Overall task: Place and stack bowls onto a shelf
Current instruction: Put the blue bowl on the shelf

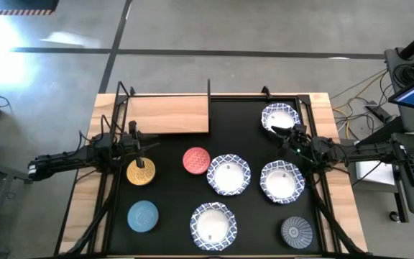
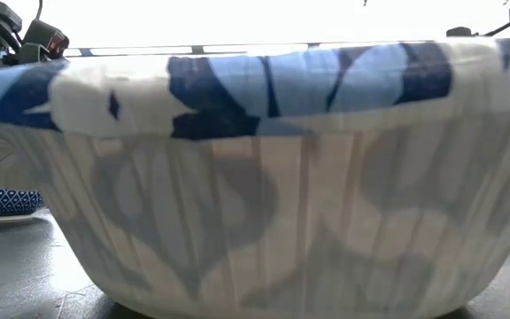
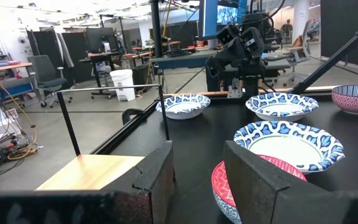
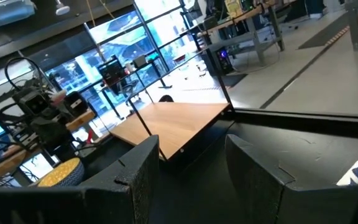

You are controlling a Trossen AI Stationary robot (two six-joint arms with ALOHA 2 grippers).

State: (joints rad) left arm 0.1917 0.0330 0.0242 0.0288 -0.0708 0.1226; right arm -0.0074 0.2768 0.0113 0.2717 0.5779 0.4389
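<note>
The light-wood shelf (image 1: 167, 114) stands at the mat's far left with nothing on it; it also shows in the right wrist view (image 4: 173, 124). Several white bowls with blue rims rest on the mat: (image 1: 279, 119), (image 1: 228, 174), (image 1: 282, 180), (image 1: 213, 224). Small yellow (image 1: 141, 171), red (image 1: 196, 160), blue (image 1: 143, 216) and grey (image 1: 296, 232) bowls rest there too. My left gripper (image 1: 144, 146) (image 3: 197, 180) is open and empty, just beyond the yellow bowl, with the red bowl (image 3: 219, 186) ahead of it. My right gripper (image 1: 292, 137) (image 4: 194, 174) is open and empty by the far-right white bowl's near rim.
The black mat (image 1: 250, 144) covers most of the table. Thin black posts (image 1: 209, 90) stand at the shelf's corners. One white bowl (image 2: 264, 177) fills the low view. Cables and equipment lie beyond the table's right edge (image 1: 408, 144).
</note>
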